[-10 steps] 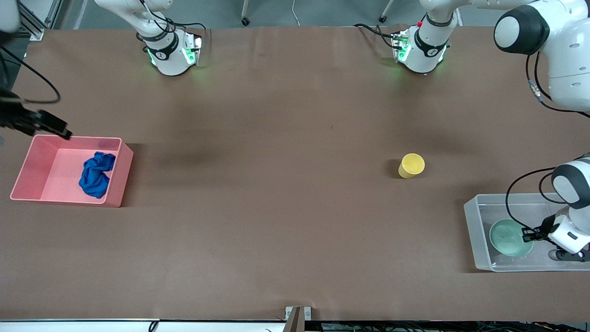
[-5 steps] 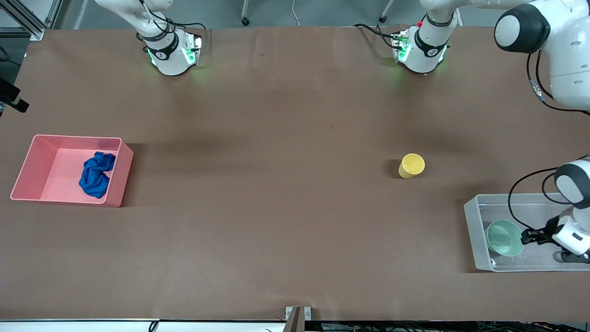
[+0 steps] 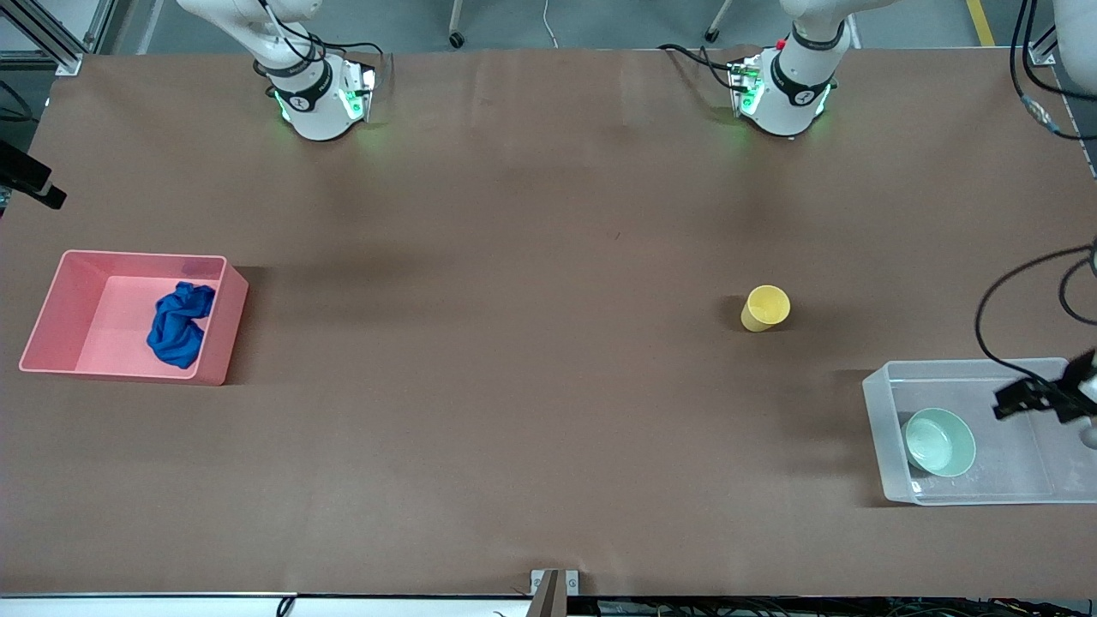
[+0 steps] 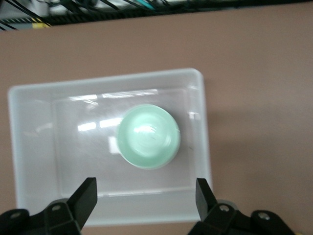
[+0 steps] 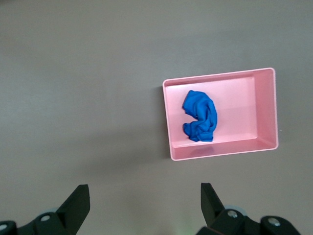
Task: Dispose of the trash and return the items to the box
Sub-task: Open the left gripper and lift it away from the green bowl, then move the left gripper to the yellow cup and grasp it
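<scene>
The blue cloth wad (image 3: 178,324) lies in the pink bin (image 3: 51,300) at the right arm's end of the table; the right wrist view also shows the wad (image 5: 200,116) in the bin (image 5: 266,112). The mint-green bowl (image 3: 940,441) sits upright in the clear plastic box (image 3: 878,420) at the left arm's end, and shows in the left wrist view (image 4: 148,136). The yellow cup (image 3: 765,307) stands on the table, farther from the camera than the box. My left gripper (image 3: 1016,400) (image 4: 145,193) is open and empty above the box. My right gripper (image 3: 34,184) (image 5: 144,196) is open and empty, high above the table edge beside the pink bin.
The two arm bases (image 3: 321,94) (image 3: 784,90) stand along the table's farthest edge. The brown table (image 3: 514,343) lies bare between the pink bin and the cup. A metal bracket (image 3: 553,587) sits at the nearest edge.
My left gripper let go of the bowl's rim and rose away; the bowl settled in the clear box. My right gripper moved off from the pink bin toward the table edge.
</scene>
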Motion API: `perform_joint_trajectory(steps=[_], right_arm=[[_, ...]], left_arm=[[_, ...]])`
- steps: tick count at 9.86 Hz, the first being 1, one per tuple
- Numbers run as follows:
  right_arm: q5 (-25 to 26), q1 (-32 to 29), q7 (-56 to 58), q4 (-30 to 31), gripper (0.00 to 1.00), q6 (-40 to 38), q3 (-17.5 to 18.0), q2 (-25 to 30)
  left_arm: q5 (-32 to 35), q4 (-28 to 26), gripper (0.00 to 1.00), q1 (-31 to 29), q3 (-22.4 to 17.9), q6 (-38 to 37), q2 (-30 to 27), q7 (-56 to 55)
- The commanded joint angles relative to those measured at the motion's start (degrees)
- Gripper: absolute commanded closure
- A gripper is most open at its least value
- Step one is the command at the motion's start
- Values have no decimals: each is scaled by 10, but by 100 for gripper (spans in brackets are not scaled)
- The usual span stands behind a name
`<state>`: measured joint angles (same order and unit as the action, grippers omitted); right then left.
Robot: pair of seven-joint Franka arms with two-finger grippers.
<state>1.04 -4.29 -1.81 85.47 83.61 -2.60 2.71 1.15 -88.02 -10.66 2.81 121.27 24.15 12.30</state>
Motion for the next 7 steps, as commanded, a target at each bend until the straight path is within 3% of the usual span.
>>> perform_joint_trajectory(steps=[1,4,7], right_arm=[[17,9,-1,21,0,16,4,18],[12,6,-2,20,0,18,3,16],[2,5,1,21,0,27,0,15]], left_arm=[[13,-172,10,30,13,18,-99,-53],[12,-282,11,30,83,22,-143,-120],[11,-341,12,31,127,44,-139,-144]])
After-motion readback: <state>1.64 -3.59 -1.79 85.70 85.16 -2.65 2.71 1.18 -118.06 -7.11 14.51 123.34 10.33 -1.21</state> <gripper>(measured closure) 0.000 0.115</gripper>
